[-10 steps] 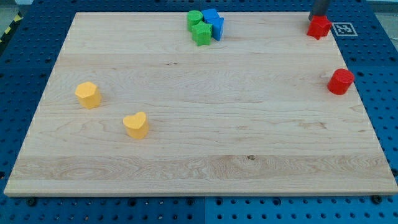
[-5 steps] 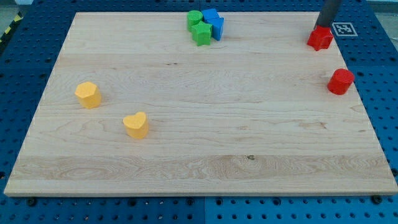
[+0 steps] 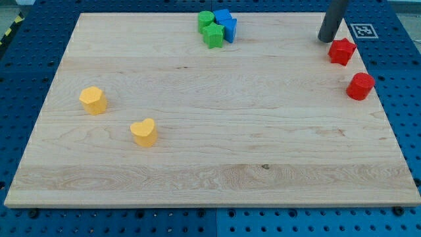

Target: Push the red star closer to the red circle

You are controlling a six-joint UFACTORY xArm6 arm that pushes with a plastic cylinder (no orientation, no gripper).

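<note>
At the view's left of the desk [image 3: 197,164] sit two yellow blocks well apart from everything else: a yellow hexagon-like block [image 3: 93,100] and, lower and a little to its right, a yellow heart [image 3: 143,132]. Near the top edge, about midway across, a tight cluster holds a green cylinder [image 3: 206,20], a green block [image 3: 213,35] whose shape I cannot quite make out, and two blue blocks [image 3: 226,25] touching them.

Toward the view's right, my tip [image 3: 325,40] rests on the desk just up and left of the red star [image 3: 341,51], close beside it — whether it touches, I cannot tell. There is no claw on this arm, only the rod, so nothing can be open, closed or gripping. The red circle [image 3: 360,86] lies below and slightly right of the star, near but apart, close to the desk's right edge.

The risk, as I judge it: pushing from this upper-left side sends the star down and rightward — an off-centre contact could spin it or drive it past the circle toward the edge, or knock the circle off.
</note>
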